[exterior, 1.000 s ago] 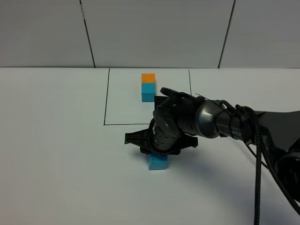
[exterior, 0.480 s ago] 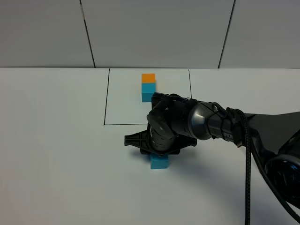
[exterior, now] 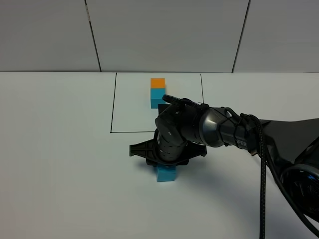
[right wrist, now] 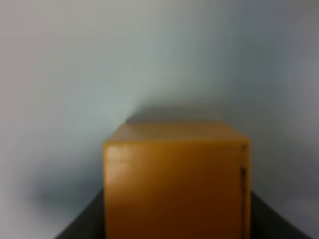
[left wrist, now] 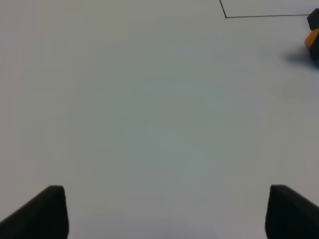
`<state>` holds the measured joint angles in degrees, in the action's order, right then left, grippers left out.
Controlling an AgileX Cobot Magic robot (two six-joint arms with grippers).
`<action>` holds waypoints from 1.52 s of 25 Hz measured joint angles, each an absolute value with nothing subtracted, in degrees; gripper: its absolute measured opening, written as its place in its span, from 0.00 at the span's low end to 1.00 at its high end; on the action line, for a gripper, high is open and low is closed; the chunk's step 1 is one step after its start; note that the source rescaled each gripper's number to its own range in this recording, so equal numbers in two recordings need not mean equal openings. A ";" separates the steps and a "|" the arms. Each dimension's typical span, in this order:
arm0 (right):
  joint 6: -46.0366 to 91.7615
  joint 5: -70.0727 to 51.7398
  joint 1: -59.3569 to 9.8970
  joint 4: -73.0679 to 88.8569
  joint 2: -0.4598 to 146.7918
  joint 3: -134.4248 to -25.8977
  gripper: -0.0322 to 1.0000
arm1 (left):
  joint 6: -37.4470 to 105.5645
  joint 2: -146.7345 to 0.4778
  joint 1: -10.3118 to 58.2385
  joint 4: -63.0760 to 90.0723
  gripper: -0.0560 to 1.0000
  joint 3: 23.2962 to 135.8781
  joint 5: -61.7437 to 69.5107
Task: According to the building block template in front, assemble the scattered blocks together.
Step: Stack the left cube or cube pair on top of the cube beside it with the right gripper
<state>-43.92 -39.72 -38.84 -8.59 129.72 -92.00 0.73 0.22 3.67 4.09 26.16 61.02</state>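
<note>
One small orange cube (right wrist: 175,179) sits gripped in our right claw (exterior: 167,158), now shifted left over the cyan cube (exterior: 165,174); stacking nears.

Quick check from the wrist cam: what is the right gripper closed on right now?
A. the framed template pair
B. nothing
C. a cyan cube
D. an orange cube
D: the right wrist view shows an orange cube filling the space between the right gripper's fingers; the cyan cube sits on the table below the gripper.
</note>
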 joint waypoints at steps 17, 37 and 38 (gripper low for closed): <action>-45.78 -39.90 -38.84 -7.23 129.82 -92.49 0.45 | 0.73 0.22 3.67 4.09 0.85 26.16 61.02; -42.25 -40.97 -39.01 -6.45 128.44 -94.07 0.93 | 0.73 0.22 3.67 4.09 0.85 26.16 61.02; -41.66 -41.45 -39.03 -6.15 128.01 -94.50 0.93 | 0.73 0.22 3.67 4.09 0.85 26.16 61.02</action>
